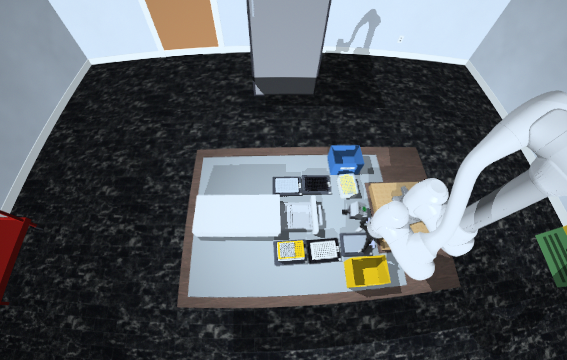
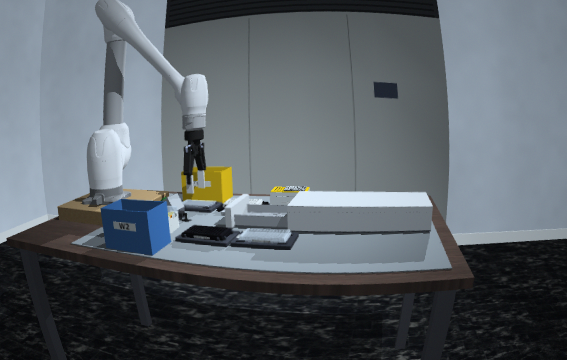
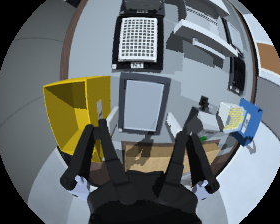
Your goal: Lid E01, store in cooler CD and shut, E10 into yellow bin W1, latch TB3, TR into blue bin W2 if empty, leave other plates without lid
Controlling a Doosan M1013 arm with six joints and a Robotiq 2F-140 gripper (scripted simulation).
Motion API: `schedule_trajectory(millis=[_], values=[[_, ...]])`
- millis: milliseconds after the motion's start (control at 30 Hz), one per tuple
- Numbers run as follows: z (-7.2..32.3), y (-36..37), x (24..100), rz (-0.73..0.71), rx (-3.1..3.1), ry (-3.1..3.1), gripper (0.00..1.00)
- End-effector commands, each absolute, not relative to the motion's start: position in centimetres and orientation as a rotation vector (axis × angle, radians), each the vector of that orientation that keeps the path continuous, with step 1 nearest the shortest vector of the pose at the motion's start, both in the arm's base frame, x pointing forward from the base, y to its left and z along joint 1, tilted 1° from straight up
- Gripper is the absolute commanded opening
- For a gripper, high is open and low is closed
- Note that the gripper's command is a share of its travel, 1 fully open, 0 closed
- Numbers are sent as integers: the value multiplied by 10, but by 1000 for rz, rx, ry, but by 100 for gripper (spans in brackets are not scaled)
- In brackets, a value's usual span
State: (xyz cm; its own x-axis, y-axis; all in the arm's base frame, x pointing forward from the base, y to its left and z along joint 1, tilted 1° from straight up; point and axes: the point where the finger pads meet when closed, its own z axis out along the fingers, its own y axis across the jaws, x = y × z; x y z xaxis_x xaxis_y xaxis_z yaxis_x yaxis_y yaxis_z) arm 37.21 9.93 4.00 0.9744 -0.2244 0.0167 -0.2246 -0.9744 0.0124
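My gripper [image 2: 194, 188] [image 3: 142, 115] is open and empty. It hangs above the bench, beside the yellow bin W1 [image 1: 366, 271] [image 3: 74, 110], over the near end of the grey plate lid [image 3: 143, 102] [image 1: 354, 243] that lies in the lid park. Beyond the lid a white well plate [image 3: 138, 39] [image 1: 326, 249] sits in its nest, then the yellow tip rack TR [image 1: 290, 250]. A pale plate [image 1: 287, 185] and a black plate [image 1: 316, 184] sit in the far row. The cooler CD [image 1: 237, 215] has its drawer [image 1: 303, 215] pulled out.
The blue bin W2 [image 1: 345, 159] [image 2: 135, 225] stands at the far corner, with tip box TB3 [image 1: 347, 184] beside it. The green key DONE [image 1: 362, 205] is between TB3 and the lid park. My arm's base block [image 1: 388, 200] sits at the mat's edge.
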Motion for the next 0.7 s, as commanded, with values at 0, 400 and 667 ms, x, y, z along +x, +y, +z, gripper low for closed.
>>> schedule_trajectory(millis=[0,400,667], values=[[36,99,372,24,3108,-353,66],[23,99,372,24,3108,-353,66],[12,99,373,24,3108,-353,66]])
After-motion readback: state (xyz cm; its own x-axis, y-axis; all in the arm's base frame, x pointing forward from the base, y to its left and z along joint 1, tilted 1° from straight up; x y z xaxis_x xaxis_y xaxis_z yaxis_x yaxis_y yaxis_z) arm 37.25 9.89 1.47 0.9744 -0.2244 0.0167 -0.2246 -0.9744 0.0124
